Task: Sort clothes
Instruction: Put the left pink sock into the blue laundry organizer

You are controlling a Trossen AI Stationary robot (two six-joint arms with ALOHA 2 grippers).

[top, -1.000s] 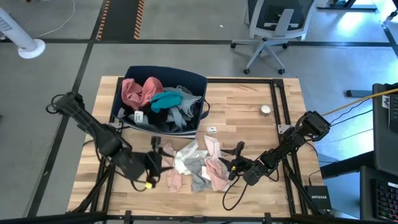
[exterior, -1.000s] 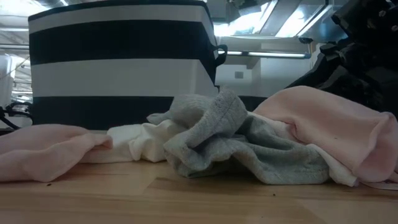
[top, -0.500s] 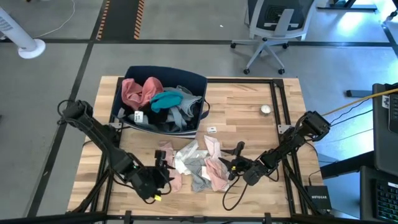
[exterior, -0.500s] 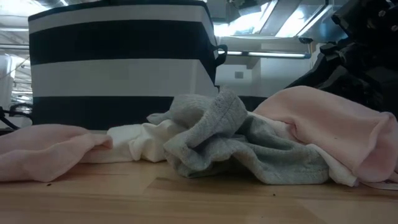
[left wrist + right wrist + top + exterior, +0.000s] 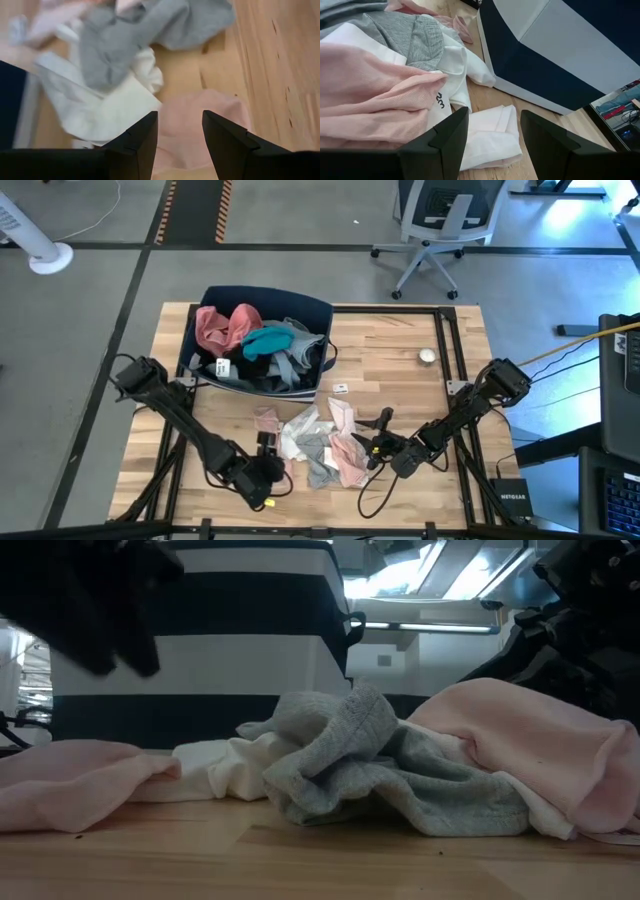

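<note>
- High view: the clothes lie in 2 groups, a loose pile of pink, white and grey pieces (image 5: 318,442) on the wooden table (image 5: 400,350) near its front edge, and more garments heaped in the navy fabric bin (image 5: 262,340) just behind the pile.
- In the bin a pink piece (image 5: 222,326) sits beside a teal piece (image 5: 268,340), with dark and grey fabric under them.
- In the low view a grey piece (image 5: 375,765) lies crumpled between a white piece (image 5: 232,768) and a pink one (image 5: 530,745), and the striped bin wall stands behind them.
- The left gripper (image 5: 266,470) hangs at the pile's left edge over a small pink piece (image 5: 200,127), jaws apart and holding nothing.
- The right gripper (image 5: 376,442) rests at the pile's right edge, jaws apart, gripping nothing.
- A small round object (image 5: 427,356) lies well apart from the pile, and a small white tag (image 5: 341,388) just behind it.
</note>
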